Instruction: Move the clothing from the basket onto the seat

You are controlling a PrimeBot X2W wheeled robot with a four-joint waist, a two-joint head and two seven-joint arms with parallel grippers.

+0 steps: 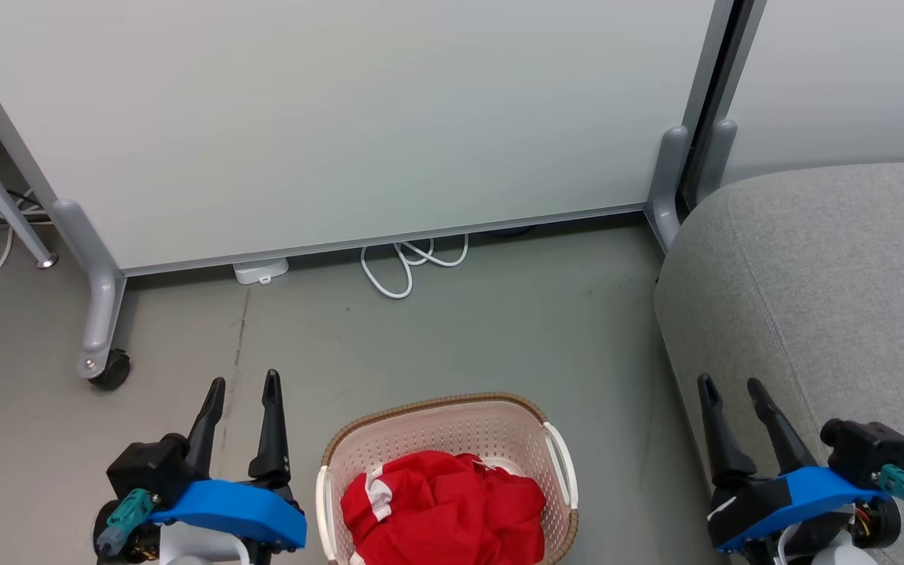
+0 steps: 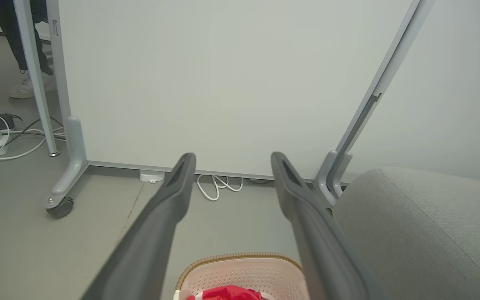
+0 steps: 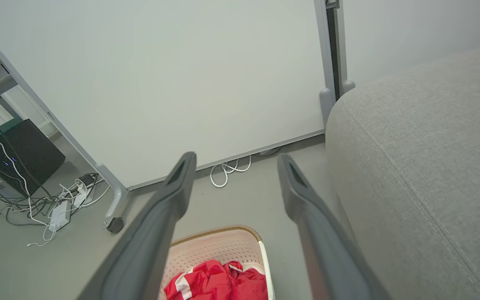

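Far side: big white partition panel on grey legs, bottom edge just above grey floor. Right: light grey seat, rounded corner facing left, stitched seam across the top. Near centre: cream basket with brown rim, standing on floor, apart from seat, open strip of floor between the two. Inside basket: red clothing with white trim, bunched in a heap. Left gripper just left of basket, right gripper over seat's left edge; both jaws spread wide, holding nothing. White cable looped under panel edge. Caster far left.
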